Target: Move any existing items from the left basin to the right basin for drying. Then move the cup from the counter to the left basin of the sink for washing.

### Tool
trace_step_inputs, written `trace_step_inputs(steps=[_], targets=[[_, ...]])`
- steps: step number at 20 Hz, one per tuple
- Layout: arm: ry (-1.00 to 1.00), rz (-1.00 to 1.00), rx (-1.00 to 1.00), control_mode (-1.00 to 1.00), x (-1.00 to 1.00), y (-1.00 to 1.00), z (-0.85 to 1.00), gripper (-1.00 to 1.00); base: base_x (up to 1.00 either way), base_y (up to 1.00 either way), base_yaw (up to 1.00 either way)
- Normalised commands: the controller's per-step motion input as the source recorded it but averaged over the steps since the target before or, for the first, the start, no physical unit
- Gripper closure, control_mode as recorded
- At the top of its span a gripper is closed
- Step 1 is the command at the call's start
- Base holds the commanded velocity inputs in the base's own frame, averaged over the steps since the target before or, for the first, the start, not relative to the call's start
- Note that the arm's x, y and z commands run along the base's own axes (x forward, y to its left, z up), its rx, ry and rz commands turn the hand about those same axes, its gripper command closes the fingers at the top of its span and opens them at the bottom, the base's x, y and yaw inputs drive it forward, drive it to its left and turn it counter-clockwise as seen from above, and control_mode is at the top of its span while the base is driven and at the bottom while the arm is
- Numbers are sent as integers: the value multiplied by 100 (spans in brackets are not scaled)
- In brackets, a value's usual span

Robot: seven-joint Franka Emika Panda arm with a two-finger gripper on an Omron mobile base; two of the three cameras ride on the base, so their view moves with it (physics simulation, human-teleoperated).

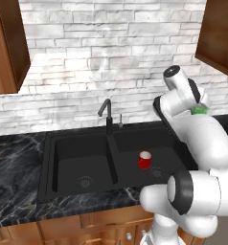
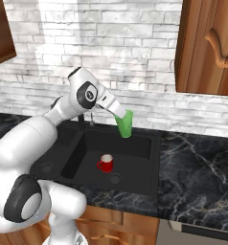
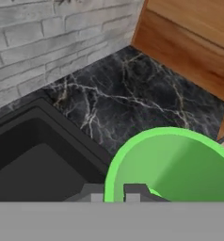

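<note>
Red cup [image 1: 144, 160]: already in right basin [image 1: 171, 158] of the sink. Green cup [image 2: 125, 124]: grasped at its rim by the hand [image 2: 119, 113], aloft above that basin. Left: set it in the left basin [image 1: 70, 162].

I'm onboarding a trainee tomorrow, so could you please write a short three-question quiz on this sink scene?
1. True or false: the red cup stands in the left basin.
2. What is the gripper shut on? A) the faucet B) the green cup C) nothing
3. Fill in: the green cup hangs tilted in the air above the ____ basin.

Key
1. False. It stands upright in the right basin, near the drain.
2. B. The fingers pinch the cup's rim, as the hand view shows.
3. Right. It is held over that basin's front part, off the counter.
</note>
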Motion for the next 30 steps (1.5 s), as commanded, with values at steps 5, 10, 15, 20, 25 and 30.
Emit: trace_step_inputs(steps=[5,10,15,20,25,30], targets=[[9,9,0,-100,-17,41,-10,100,0,0,0],[4,9,0,-100,-15,31,-9,100,0,0,0],[3,4,0,-100,-8,43,-8,100,0,0,0],[10,0,0,-100,0,62,-5,100,0,0,0],[11,1,0,-100,0,61,-7,100,0,0,0],[9,1,0,-100,0,56,-11,100,0,0,0]])
